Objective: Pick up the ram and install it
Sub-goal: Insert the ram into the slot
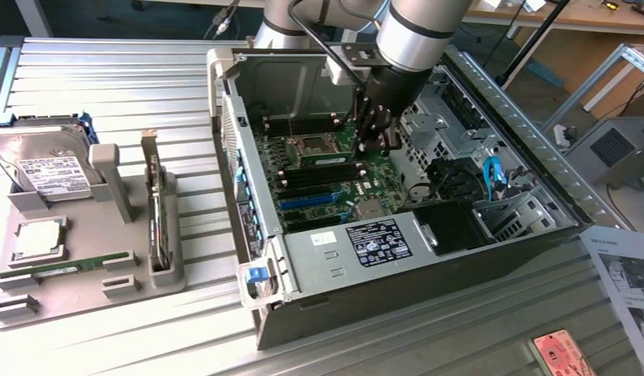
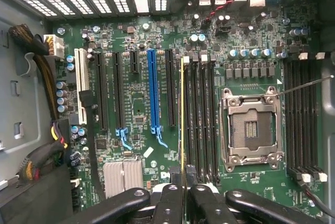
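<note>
Now down inside case (image 1: 324, 270), with gripper (image 2: 181, 185) clamped on ram (image 2: 181, 114), held edge-on along the slot (image 2: 187, 103) of four lying farthest from the socket (image 2: 253, 128).

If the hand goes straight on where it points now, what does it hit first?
The hand points down at the motherboard, gripping the ram. The ram would likely meet the black memory slot under it first, the one farthest from the CPU socket in that bank; depth is unclear.
</note>
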You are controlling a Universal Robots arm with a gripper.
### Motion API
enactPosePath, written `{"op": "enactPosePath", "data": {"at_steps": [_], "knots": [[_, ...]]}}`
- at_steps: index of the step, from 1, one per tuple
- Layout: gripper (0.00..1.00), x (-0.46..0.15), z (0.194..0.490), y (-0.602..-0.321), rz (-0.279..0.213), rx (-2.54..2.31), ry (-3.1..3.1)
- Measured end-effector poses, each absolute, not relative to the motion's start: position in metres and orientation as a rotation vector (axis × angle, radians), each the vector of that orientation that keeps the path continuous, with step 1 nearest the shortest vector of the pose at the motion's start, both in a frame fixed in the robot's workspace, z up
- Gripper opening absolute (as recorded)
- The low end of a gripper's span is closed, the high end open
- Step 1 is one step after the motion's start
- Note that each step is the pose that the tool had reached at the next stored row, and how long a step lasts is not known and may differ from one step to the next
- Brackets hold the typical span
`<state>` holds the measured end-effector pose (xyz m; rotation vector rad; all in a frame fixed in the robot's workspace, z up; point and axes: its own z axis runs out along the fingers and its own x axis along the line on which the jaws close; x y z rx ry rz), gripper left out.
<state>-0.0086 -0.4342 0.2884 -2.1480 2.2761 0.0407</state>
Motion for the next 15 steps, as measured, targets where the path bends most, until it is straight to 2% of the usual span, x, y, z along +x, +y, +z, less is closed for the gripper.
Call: {"op": "enactPosePath", "data": {"at_steps": [15], "knots": [[0.12, -0.0086, 0.2828, -0.4323, 0.041, -2.148, 2.276]]}}
